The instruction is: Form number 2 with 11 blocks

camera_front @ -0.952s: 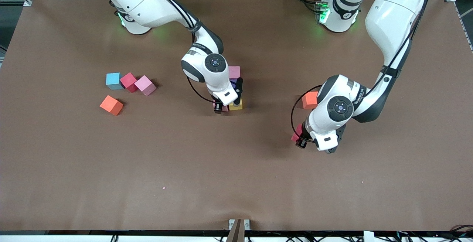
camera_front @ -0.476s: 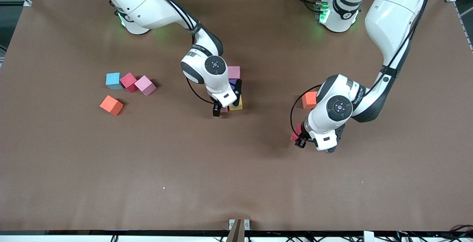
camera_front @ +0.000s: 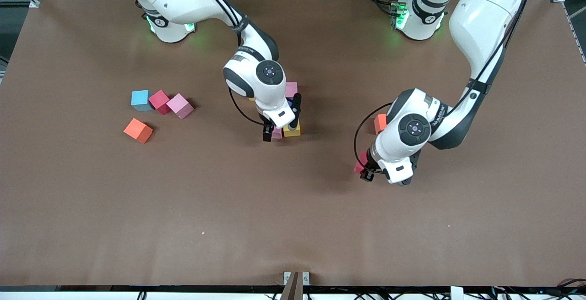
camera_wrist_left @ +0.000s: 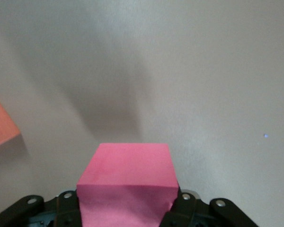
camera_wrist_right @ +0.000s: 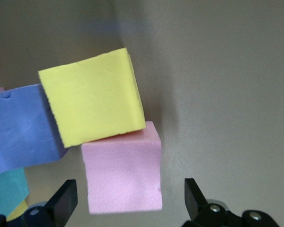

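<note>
A group of blocks lies at the table's middle, mostly hidden under the right arm's hand. From the front I see a pink block (camera_front: 291,88), a yellow block (camera_front: 293,130) and a pale pink block (camera_front: 277,133). My right gripper (camera_front: 276,133) is open around the pale pink block (camera_wrist_right: 123,175), which rests on the table against the yellow block (camera_wrist_right: 92,101). A blue-purple block (camera_wrist_right: 21,127) and a teal one (camera_wrist_right: 7,189) lie beside them. My left gripper (camera_front: 361,168) is shut on a pinkish-red block (camera_wrist_left: 128,179), held above the bare table.
An orange block (camera_front: 380,122) lies under the left arm's wrist. Toward the right arm's end lie a blue block (camera_front: 140,99), a red block (camera_front: 159,101), a pink block (camera_front: 179,106) and an orange block (camera_front: 137,130).
My right gripper has opened and let go of the pale pink block beside the yellow one. The left arm has shifted a little toward the table's middle with its pinkish-red block.
</note>
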Robot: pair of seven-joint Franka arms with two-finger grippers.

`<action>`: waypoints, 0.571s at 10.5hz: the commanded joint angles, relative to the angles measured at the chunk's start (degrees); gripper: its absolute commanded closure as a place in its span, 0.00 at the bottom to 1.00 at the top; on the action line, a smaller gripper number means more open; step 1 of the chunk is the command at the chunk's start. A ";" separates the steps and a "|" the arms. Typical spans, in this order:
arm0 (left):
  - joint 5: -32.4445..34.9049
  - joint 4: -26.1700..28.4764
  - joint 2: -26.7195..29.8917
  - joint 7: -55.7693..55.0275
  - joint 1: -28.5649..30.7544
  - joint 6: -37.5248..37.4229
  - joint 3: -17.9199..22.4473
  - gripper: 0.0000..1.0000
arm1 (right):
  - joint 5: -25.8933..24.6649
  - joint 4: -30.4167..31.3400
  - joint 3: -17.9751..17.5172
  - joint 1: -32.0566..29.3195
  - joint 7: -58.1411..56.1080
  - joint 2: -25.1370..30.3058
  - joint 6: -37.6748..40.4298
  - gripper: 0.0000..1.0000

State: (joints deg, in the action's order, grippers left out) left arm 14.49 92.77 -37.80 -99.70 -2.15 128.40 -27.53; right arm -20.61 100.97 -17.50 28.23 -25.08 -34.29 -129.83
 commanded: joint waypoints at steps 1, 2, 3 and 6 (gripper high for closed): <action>0.01 0.39 1.06 -6.01 -1.45 -0.26 -0.68 0.49 | 1.01 1.42 -3.58 -3.51 0.12 4.66 7.26 0.00; 0.01 0.31 1.15 -8.65 -2.85 -0.26 -0.68 0.49 | 1.01 1.42 -3.68 -4.66 0.29 6.68 10.70 0.00; -0.08 -1.61 0.71 -11.89 -4.08 -0.26 -0.68 0.49 | 1.01 1.51 -3.77 -8.24 0.21 8.96 13.17 0.00; -0.17 -2.51 0.71 -23.40 -9.09 -0.26 -0.68 0.49 | 0.92 2.47 -3.60 -17.39 -0.06 15.12 13.37 0.00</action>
State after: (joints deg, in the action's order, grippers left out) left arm 14.48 90.48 -37.69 -117.79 -8.93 128.48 -28.64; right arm -20.53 101.16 -19.99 15.55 -25.11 -23.56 -116.57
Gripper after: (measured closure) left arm 0.392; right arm 0.000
